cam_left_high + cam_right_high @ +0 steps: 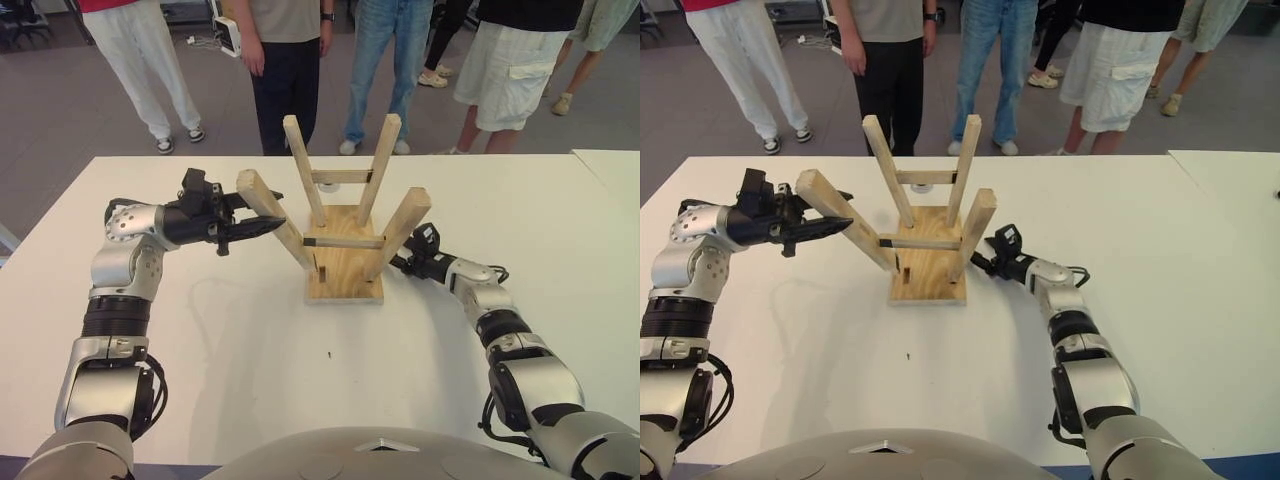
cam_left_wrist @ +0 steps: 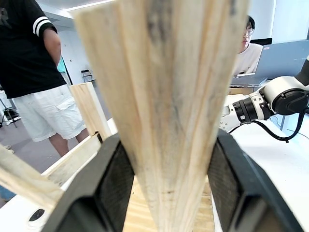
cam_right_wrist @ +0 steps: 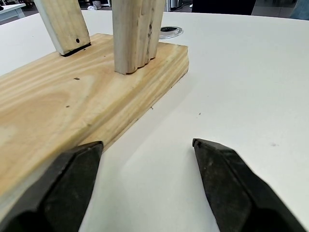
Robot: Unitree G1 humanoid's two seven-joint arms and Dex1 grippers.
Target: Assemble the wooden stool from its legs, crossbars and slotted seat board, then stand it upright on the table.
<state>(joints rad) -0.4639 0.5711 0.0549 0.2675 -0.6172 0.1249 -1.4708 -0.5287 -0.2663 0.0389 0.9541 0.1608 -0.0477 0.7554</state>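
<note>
Wooden stool (image 1: 345, 241) stood inverted on the table (image 1: 250, 350), seat board (image 1: 340, 285) down. Left claw (image 1: 268, 226) clenched a splayed leg (image 1: 290, 245); right claw (image 3: 147, 144), released, lay beside the board. Unbraced levering could unseat that leg or tip the stool.

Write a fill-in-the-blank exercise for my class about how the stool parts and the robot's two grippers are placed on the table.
1. The seat board lies flat on the table, so its legs point ____.
2. The left gripper is shut on one wooden ____.
3. The right gripper sits beside the seat board with its fingers ____.
Missing words: up; leg; open.
</note>
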